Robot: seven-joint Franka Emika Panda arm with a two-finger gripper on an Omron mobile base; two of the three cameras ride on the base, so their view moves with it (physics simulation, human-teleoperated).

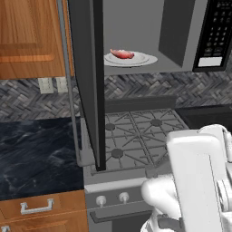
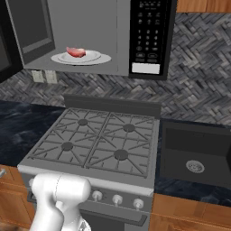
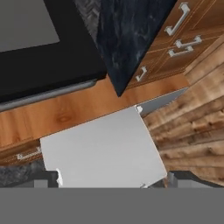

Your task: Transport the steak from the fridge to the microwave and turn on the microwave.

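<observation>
Flat pink steak [image 2: 76, 52], round white plate [image 2: 101, 59]

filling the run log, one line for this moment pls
steak on plate | inside microwave | door open | end effector open

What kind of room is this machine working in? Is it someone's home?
It looks like a home kitchen, computer-rendered. A gas stove sits under an open microwave holding a steak on a plate, with a sink and wooden drawers.
</observation>
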